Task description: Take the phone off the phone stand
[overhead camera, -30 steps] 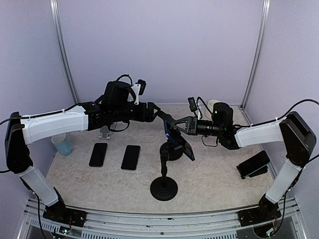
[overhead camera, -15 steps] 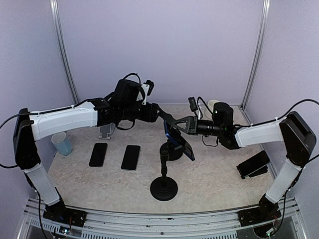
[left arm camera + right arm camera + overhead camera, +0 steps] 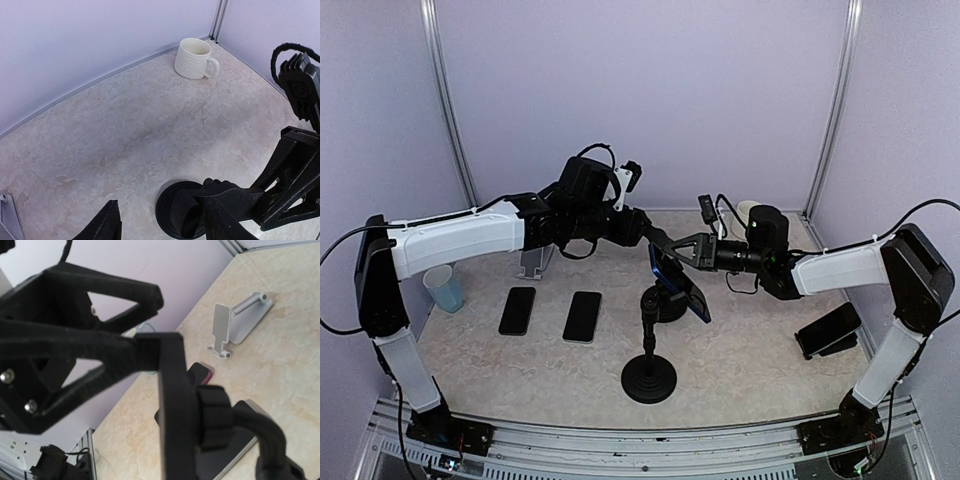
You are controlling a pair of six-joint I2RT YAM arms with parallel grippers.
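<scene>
Plainly unfinished, with phone (image 3: pixel 682 288) seated in phone stand (image 3: pixel 649 378), left claw (image 3: pixel 163 220) spread wide near the stand's top, right claw (image 3: pixel 672 256) there too, grip unclear.

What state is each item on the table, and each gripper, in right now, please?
phone, clamped in the stand, tilted
phone stand, upright, holding the phone
right gripper, shut on the phone's top edge
left gripper, open, empty
left loose phone, lying flat
right loose phone, lying flat
propped phone, leaning on a dark holder
mug, upright
blue cup, upright
grey stand, empty
</scene>
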